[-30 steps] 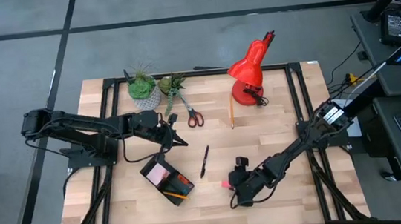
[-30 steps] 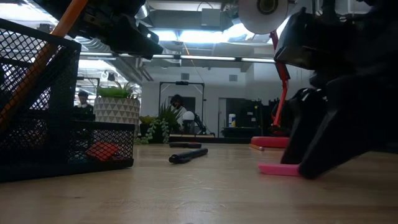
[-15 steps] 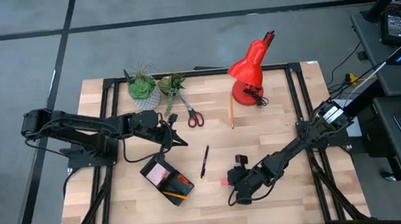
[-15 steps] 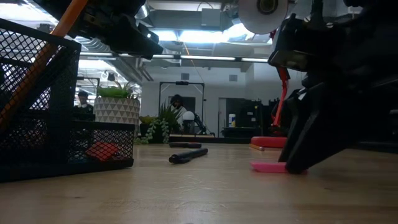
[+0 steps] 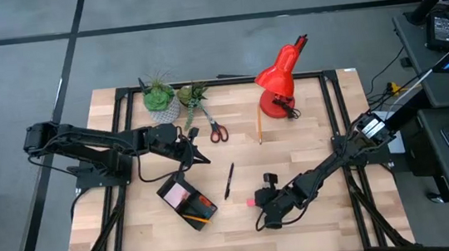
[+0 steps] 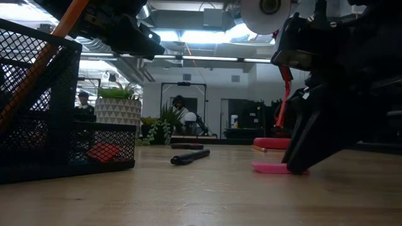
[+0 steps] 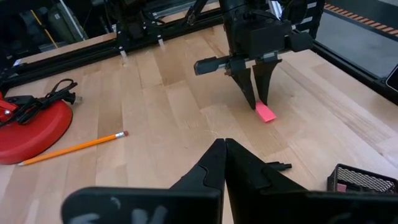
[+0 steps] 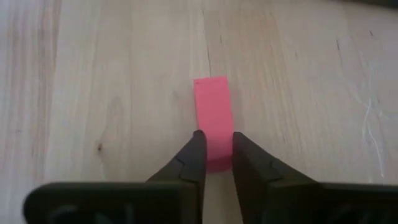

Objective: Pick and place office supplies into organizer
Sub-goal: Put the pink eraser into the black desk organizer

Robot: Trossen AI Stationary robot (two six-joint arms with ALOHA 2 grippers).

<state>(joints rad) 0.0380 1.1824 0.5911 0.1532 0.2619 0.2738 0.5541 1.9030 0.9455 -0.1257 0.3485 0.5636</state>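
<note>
From above, the right gripper (image 5: pixel 257 208) is low on the worktop (image 5: pixel 295 160), with the pink eraser (image 5: pixel 251 201) at its fingers. The left gripper (image 5: pixel 201 159) hangs just past the black organizer (image 5: pixel 186 198), which has a pencil (image 5: pixel 194 219) and pink things in it. A black pen (image 5: pixel 229 180) lies between the two sets of fingers. Red scissors (image 5: pixel 217 131), another pencil (image 5: pixel 258 123), a red lamp (image 5: pixel 278 82) and two plants (image 5: pixel 161 97) are far beyond them.

From worktop height, the right fingers (image 6: pixel 301 141) stand on the near end of the pink eraser (image 6: pixel 270 167). The mesh organizer (image 6: pixel 44 107) is well off to the side.

In the left wrist view, the left fingers (image 7: pixel 214 163) are pressed tight together with nothing between them. Far ahead, the right gripper (image 7: pixel 260 93) stands over the pink eraser (image 7: pixel 265 112).

In the right wrist view, the two right fingers (image 8: pixel 194 155) touch both sides of the pink eraser (image 8: pixel 213 118), grasping its near end. The eraser lies flat on the wood.
</note>
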